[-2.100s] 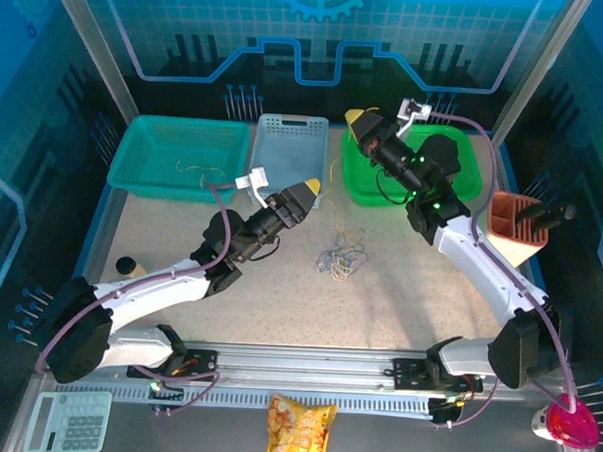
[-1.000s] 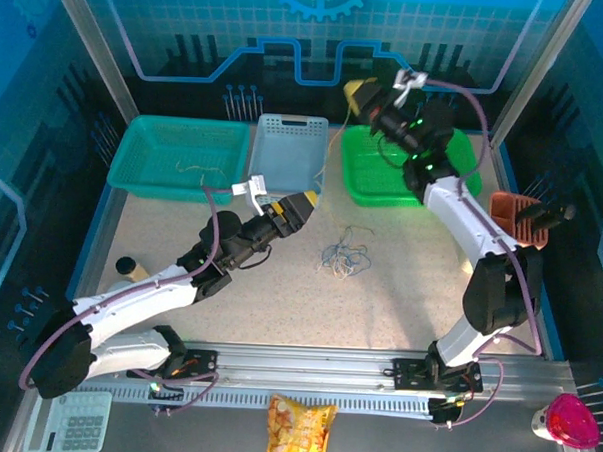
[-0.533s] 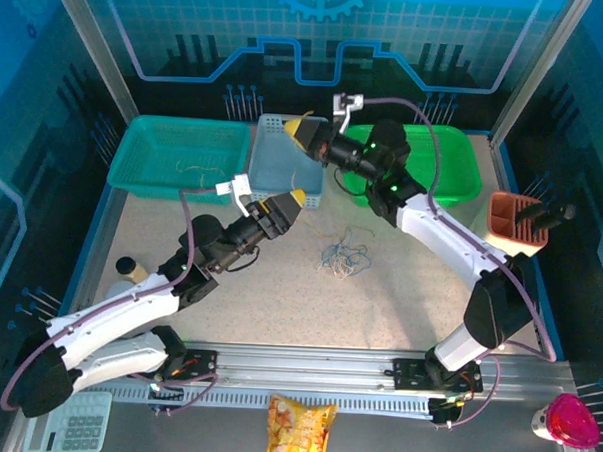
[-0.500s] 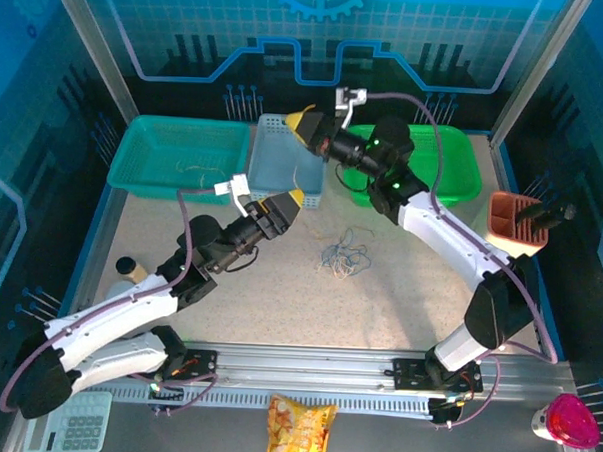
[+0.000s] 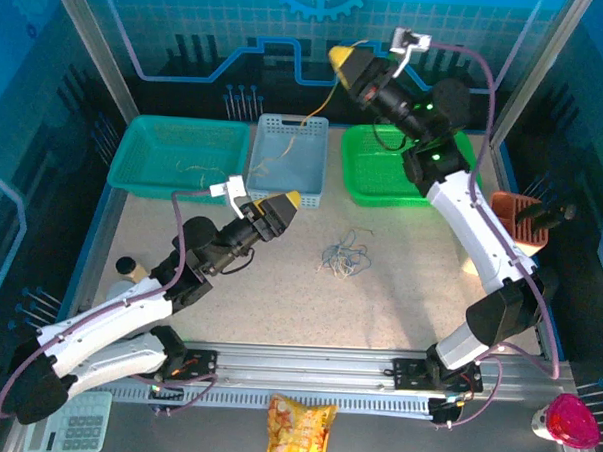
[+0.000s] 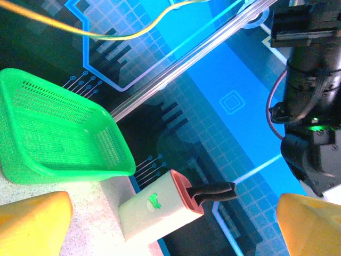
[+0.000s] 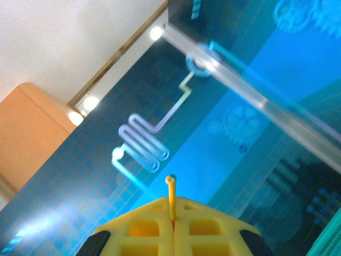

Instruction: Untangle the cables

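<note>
A small clump of cream, dark blue and tan-yellow cables (image 5: pixel 342 255) lies on the speckled table near the middle. My right gripper (image 5: pixel 347 60) is raised high at the back, shut on one tan-yellow cable (image 5: pixel 317 105), which hangs down and to the left over the blue-grey basket. In the right wrist view the cable's end (image 7: pixel 171 194) pokes out between the closed yellow fingers. My left gripper (image 5: pixel 289 198) hovers left of the clump, open and empty, its fingertips (image 6: pixel 33 223) far apart. The same yellow cable (image 6: pixel 106 36) crosses the top of the left wrist view.
Three baskets line the back: teal (image 5: pixel 134 164), blue-grey (image 5: pixel 298 126), green (image 5: pixel 368 189). A white-and-orange holder (image 5: pixel 517 227) with a black tool stands at the right. A small cylinder (image 5: pixel 129 269) sits at the left. A snack bag (image 5: pixel 300 426), a calculator (image 5: pixel 68 421) and a pink object (image 5: pixel 571 418) lie off the table's front.
The right gripper swung from above the blue-grey basket up and to the right, drawing the yellow cable higher. The left arm shifted slightly left; the clump stayed put.
</note>
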